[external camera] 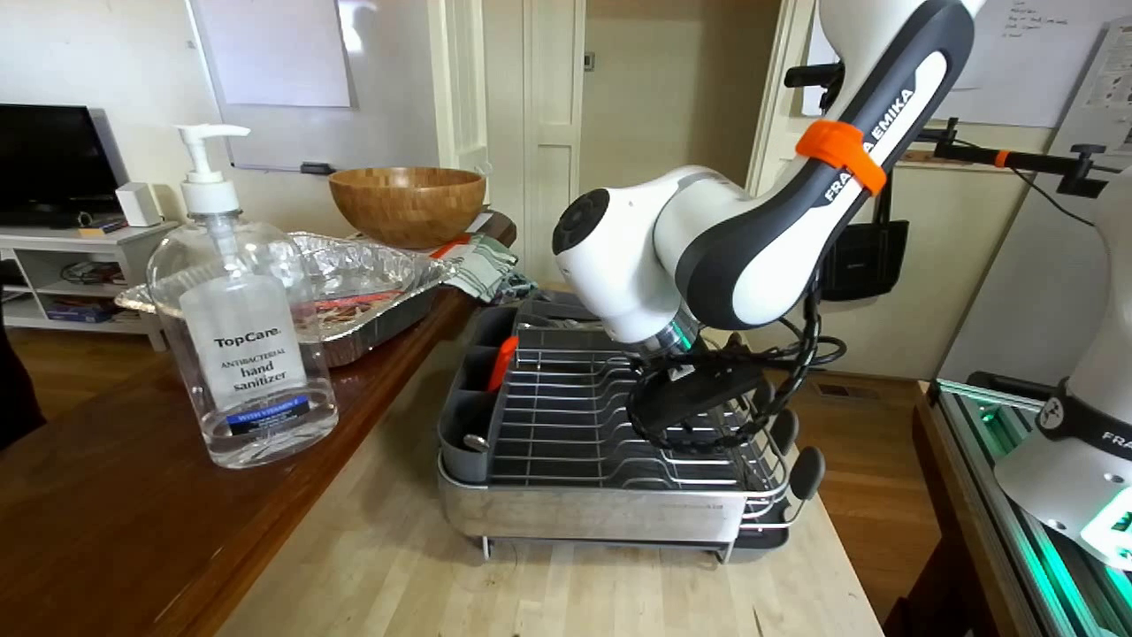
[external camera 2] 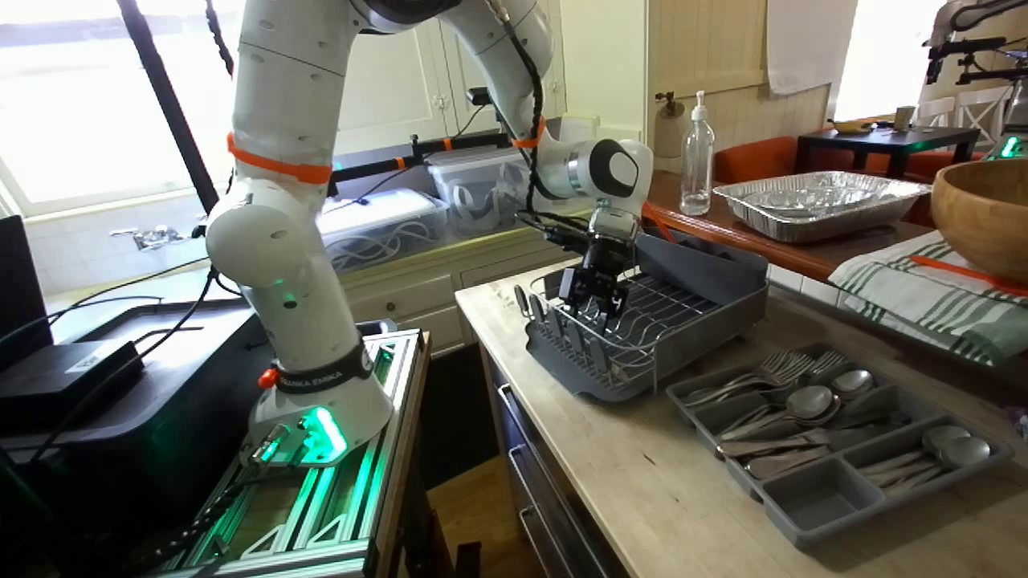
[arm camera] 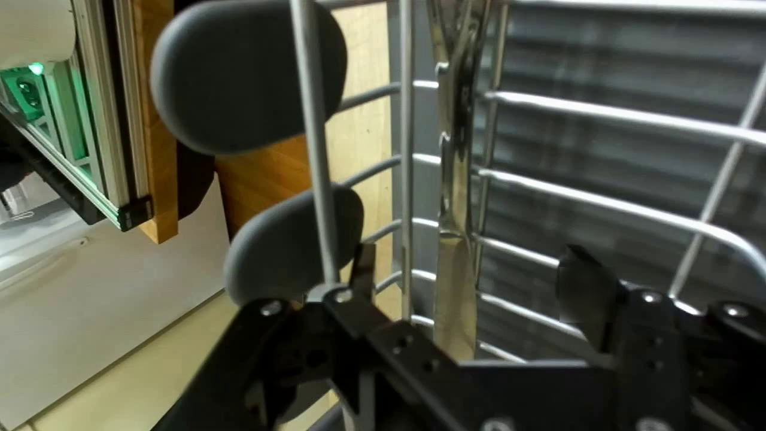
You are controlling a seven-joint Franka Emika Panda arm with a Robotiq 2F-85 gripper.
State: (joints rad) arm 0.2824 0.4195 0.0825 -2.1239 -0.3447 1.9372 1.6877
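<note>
Place type: kitchen fitted with robot-lab equipment
Pale wooden bench (external camera 2: pixel 675 498): silver wire dish rack (external camera: pixel 584 518); grey plastic cutlery tray (external camera 2: pixel 823 498)
Bright window (external camera 2: pixel 88 120): chrome tap (external camera 2: pixel 157 237) below
Lab hardware: white jointed robot arm (external camera 2: pixel 261 233) on silver aluminium frame (external camera 2: pixel 321 558)

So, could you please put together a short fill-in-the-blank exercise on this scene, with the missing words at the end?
1. In the wrist view, the fingers are ____, not shut, with a metal utensil visible between them.
2. The dish rack stands on a pale counter made of ____.
3. The pump bottle is labelled "antibacterial hand ____".
4. In an exterior view, the bright band around the robot arm is coloured ____.

Missing words: open; wood; sanitizer; orange.
</note>
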